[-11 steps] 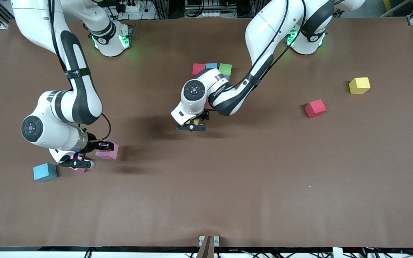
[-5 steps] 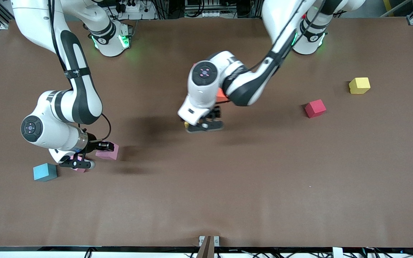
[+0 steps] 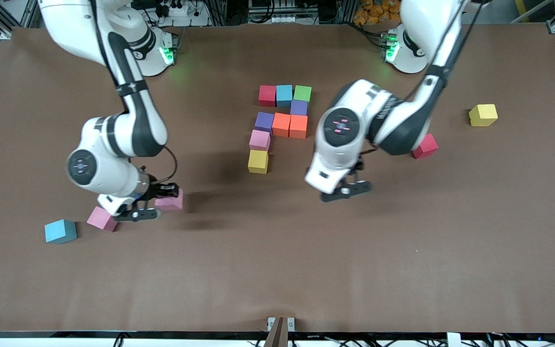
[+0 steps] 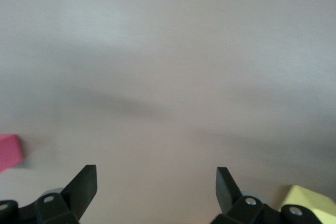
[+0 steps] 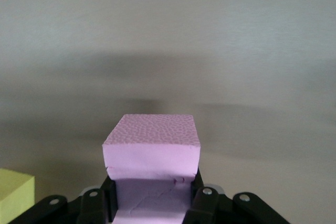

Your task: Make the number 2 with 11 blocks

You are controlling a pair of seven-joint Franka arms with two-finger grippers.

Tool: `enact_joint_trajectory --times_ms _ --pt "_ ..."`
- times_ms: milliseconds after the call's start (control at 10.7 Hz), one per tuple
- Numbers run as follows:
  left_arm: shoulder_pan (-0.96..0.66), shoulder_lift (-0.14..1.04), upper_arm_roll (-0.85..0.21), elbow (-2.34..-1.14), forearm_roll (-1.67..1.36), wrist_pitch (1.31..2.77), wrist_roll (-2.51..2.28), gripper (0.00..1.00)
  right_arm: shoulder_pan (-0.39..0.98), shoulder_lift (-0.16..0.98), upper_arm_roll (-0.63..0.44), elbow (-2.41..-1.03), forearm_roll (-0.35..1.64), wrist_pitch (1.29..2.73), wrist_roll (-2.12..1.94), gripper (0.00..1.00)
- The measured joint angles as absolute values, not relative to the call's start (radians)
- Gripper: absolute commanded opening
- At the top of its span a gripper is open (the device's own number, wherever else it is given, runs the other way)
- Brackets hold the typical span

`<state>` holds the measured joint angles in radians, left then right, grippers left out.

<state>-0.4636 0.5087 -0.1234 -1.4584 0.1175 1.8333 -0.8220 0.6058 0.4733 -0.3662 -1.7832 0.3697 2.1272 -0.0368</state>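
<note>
Left tool (image 3: 344, 192): fingers (image 4: 84, 182) spread wide, holding nothing; hangs over bare worktop (image 3: 403, 250), at about 4 o'clock from the block figure.
Right tool (image 3: 150, 205): pressed shut on a pink block (image 3: 170, 200), lifted off the surface; in the right wrist view the block (image 5: 152, 153) sits square between the fingers.
Block figure: nine blocks mid-worktop. Top row red (image 3: 267, 95), blue (image 3: 284, 94), green (image 3: 302, 93); purple (image 3: 299, 107) under the green; then purple (image 3: 263, 120), orange (image 3: 281, 124), orange (image 3: 298, 126) in a row; pink (image 3: 259, 140) and yellow (image 3: 258, 161) running down toward 6 o'clock.
Loose blocks: pink (image 3: 101, 218) and blue (image 3: 60, 231) toward the right arm's end; red (image 3: 426, 145) partly hidden by the left arm, yellow (image 3: 483, 114) at its 2 o'clock, toward the left arm's end.
Change: a second ago the left arm covered the figure, its tool over the yellow block; it has since swung away toward its own end, and the whole figure shows. The right tool has shifted with its pink block toward the figure, uncovering the loose pink one.
Surface: plain brown sheet, arm shadows on it.
Room: cables and metal frame along the edges.
</note>
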Motion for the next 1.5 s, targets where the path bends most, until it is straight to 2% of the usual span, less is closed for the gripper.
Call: enact_joint_trajectory --times_ms 187,375,562,937,1124,1405,1499 --pt "-0.371 0.397 -0.121 -1.622 0.121 1.884 -0.755 1.0 0.692 0.473 -0.363 -1.779 0.37 2.144 -0.083 0.26" --pt "-0.274 0.291 -0.119 -1.831 0.121 2.016 -0.67 1.0 0.786 0.474 -0.358 -1.773 0.37 2.161 -0.145 0.23" --pt "-0.233 0.228 -0.115 -1.978 0.121 2.071 -0.652 1.0 0.877 0.474 -0.356 -1.755 0.37 2.169 -0.24 0.2" --pt "-0.171 0.181 -0.073 -2.173 0.121 2.206 -0.586 1.0 0.946 0.509 -0.326 -1.681 0.37 2.17 -0.51 0.2" --pt "-0.159 0.155 -0.022 -2.239 0.122 2.225 -0.552 1.0 0.949 0.57 -0.307 -1.616 0.37 2.171 -0.592 0.13" --pt "-0.156 0.113 0.048 -2.343 0.121 2.285 -0.481 1.0 0.99 0.662 -0.296 -1.54 0.37 2.174 -0.644 0.1" --pt "-0.156 0.108 0.061 -2.374 0.121 2.308 -0.466 1.0 0.997 0.684 -0.281 -1.516 0.37 2.174 -0.662 0.05"
